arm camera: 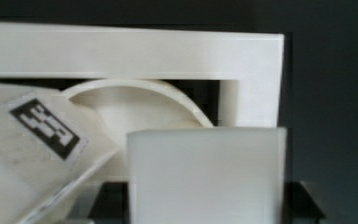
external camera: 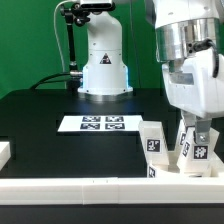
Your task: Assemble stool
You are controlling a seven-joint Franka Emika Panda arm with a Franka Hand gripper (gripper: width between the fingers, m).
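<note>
In the exterior view my gripper (external camera: 197, 132) is shut on a white stool leg (external camera: 199, 148) that hangs tag-forward over the round seat (external camera: 172, 166) in the front right corner. A second leg (external camera: 153, 137) stands upright on the seat's left part. In the wrist view the held leg (arm camera: 204, 165) fills the middle between the dark fingers (arm camera: 115, 205), and my gripper (arm camera: 206, 206) closes on its sides. Behind it curves the seat (arm camera: 144, 100), and the tagged second leg (arm camera: 43, 135) leans across beside it. Whether the held leg touches the seat I cannot tell.
White border rails (external camera: 90, 187) run along the front edge and meet in a corner (arm camera: 247, 55) round the seat. The marker board (external camera: 100, 123) lies mid-table before the robot base (external camera: 103, 70). A white block (external camera: 5, 152) sits at the exterior view's left.
</note>
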